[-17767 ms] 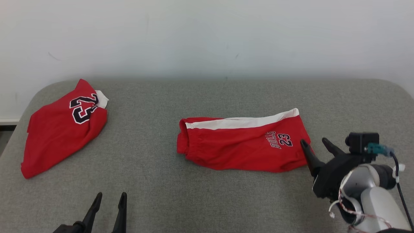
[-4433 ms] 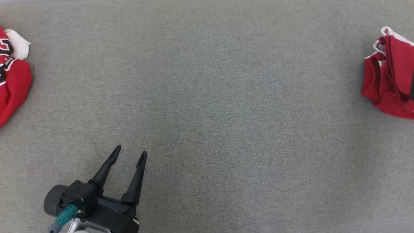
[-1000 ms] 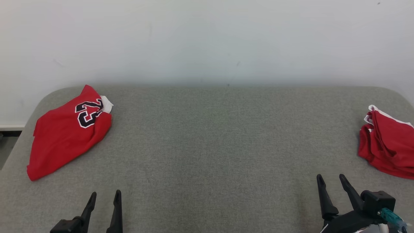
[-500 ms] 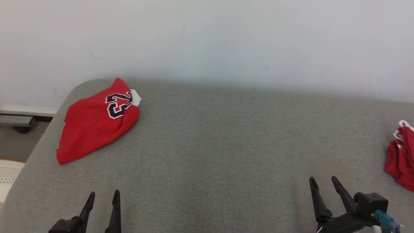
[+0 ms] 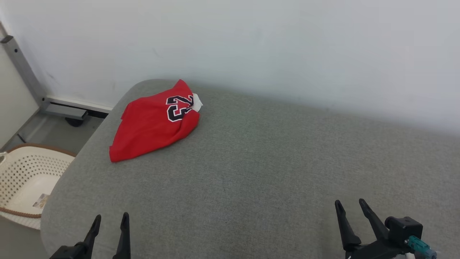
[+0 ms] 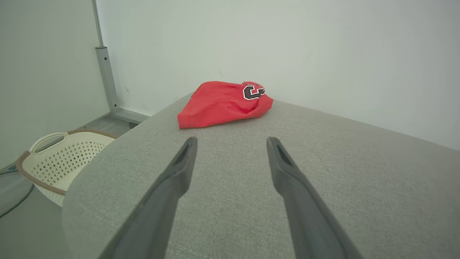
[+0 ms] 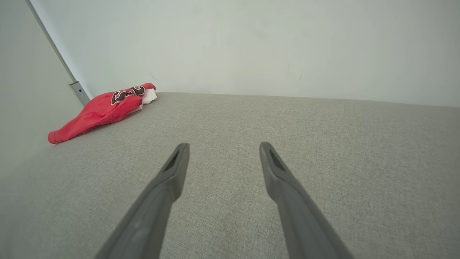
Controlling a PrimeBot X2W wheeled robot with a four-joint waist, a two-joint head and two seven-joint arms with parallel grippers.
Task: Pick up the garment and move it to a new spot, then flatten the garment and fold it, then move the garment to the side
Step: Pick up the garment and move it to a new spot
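Observation:
A crumpled red garment (image 5: 155, 120) with a black-and-white number lies near the far left corner of the grey padded table (image 5: 258, 162). It also shows ahead in the left wrist view (image 6: 222, 103) and far left in the right wrist view (image 7: 100, 109). My left gripper (image 5: 109, 219) stands open at the lower left, well short of the garment, nothing between its fingers. Low at the right, my right gripper (image 5: 349, 205) is open and empty too, far from the garment. Both sets of fingers hover over bare grey cloth (image 6: 231, 142) (image 7: 222, 146).
A cream perforated basket (image 5: 25, 180) stands on the floor beyond the table's left edge, also in the left wrist view (image 6: 61, 162). A white wall (image 5: 251, 43) runs behind the table, with a grey metal post (image 5: 21, 64) at its left.
The head camera has turned left: the folded red shorts at the right have left the picture, the basket and floor have come in. Both grippers stay open and low.

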